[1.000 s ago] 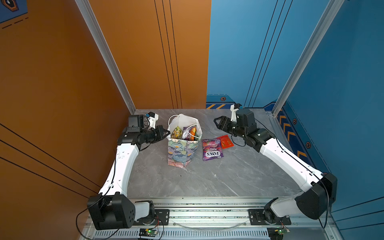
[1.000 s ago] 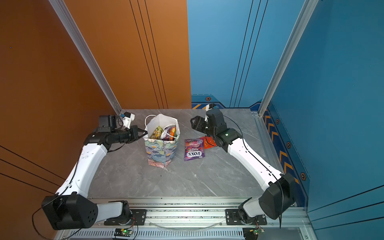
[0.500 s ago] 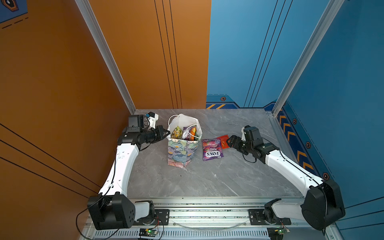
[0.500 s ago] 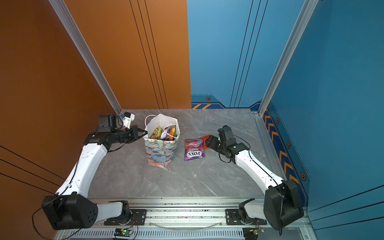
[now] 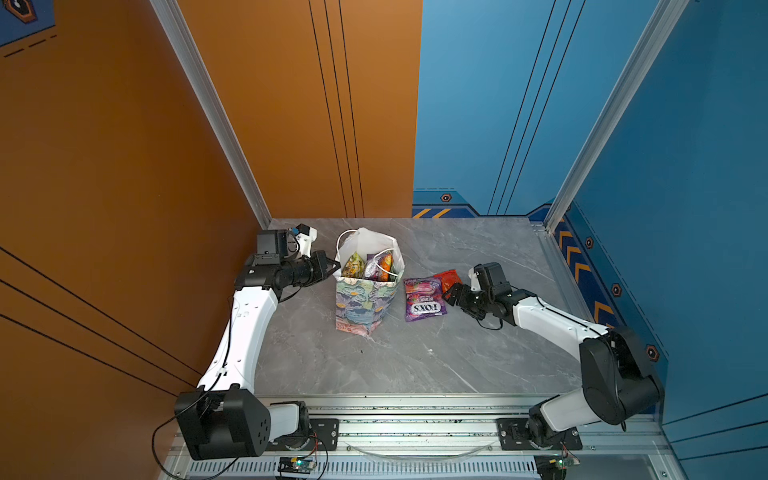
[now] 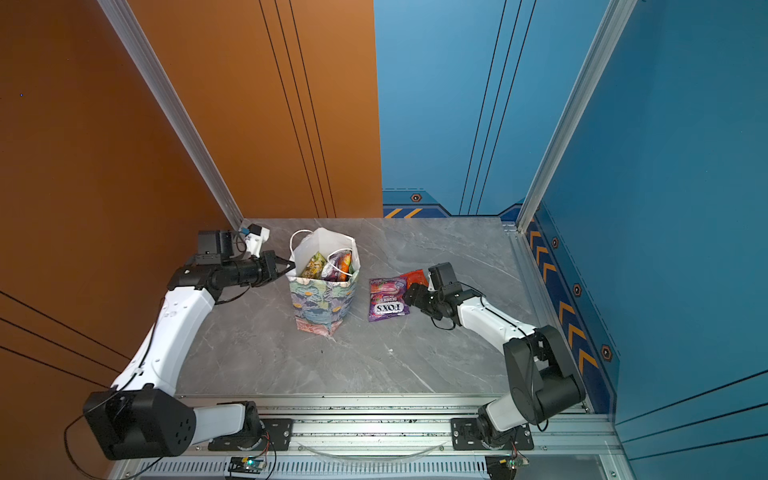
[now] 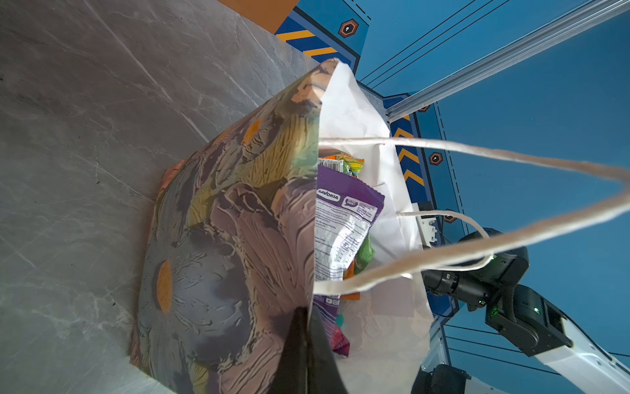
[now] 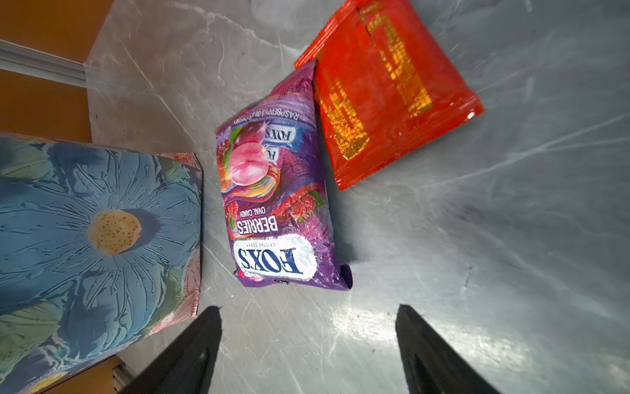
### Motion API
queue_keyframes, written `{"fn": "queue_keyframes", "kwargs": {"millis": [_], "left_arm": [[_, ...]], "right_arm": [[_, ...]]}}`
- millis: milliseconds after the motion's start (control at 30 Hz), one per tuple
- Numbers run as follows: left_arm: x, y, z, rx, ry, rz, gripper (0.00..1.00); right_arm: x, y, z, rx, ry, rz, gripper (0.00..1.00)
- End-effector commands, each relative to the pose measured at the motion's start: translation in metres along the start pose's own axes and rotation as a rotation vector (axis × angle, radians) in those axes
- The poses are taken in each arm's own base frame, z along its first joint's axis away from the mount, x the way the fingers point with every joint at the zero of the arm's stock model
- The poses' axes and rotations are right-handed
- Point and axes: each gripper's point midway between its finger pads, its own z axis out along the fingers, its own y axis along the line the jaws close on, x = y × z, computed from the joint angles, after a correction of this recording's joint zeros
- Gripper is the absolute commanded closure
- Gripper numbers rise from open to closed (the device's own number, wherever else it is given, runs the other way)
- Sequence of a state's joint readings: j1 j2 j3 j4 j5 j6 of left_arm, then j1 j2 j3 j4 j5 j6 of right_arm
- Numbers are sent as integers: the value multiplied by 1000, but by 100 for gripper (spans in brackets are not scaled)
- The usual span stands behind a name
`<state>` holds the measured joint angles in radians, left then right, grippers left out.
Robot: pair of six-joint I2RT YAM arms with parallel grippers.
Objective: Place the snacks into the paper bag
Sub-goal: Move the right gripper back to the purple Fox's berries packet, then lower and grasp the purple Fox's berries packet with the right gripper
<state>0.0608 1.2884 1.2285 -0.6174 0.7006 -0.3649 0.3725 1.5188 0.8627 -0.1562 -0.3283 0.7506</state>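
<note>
- Snacks (image 5: 370,267): several packets stand inside the bag (image 5: 365,305). Among them are a green-yellow one, a purple one and an orange one, their tops showing at its mouth.
- Two more lie flat on the bench (image 5: 415,361), to the right of the bag in both top views. A purple FOX'S packet (image 5: 424,300) lies near the bag but apart from it. A red packet (image 5: 449,278) lies farther back, touching the FOX'S packet along one edge.
- The bag stands upright with its mouth open, toward the back of the bench and left of the middle. Its white cord handles (image 7: 477,252) hang loose across the opening.
- Left hand (image 5: 333,269): fingers together, clamped on the bag's rim at the side facing its own arm.
- Right hand (image 5: 450,293): fingers well apart with nothing between them. It sits low, just beside the right edge of the FOX'S packet and points toward it. In the right wrist view that packet lies ahead of the fingertips (image 8: 211,327), not between them.
</note>
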Motion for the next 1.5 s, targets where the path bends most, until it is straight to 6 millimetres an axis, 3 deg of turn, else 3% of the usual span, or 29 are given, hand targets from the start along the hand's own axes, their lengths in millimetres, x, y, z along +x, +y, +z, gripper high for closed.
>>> {"fn": "queue_keyframes", "kwargs": {"millis": [0, 533, 1067, 1333, 1467], "left_arm": [[-1, -1, -2, 16, -4, -8, 100], [0, -1, -4, 14, -9, -6, 100], [3, -1, -3, 20, -1, -9, 100], [7, 0, -3, 27, 3, -11, 100], [7, 0, -3, 26, 2, -10, 100]], "right_arm": [[-4, 15, 7, -57, 8, -20, 18], [2, 25, 51, -63, 61, -23, 22], [4, 20, 84, -52, 85, 1, 27], [6, 16, 91, -34, 79, 12, 49], [5, 18, 90, -32, 68, 7, 73]]}}
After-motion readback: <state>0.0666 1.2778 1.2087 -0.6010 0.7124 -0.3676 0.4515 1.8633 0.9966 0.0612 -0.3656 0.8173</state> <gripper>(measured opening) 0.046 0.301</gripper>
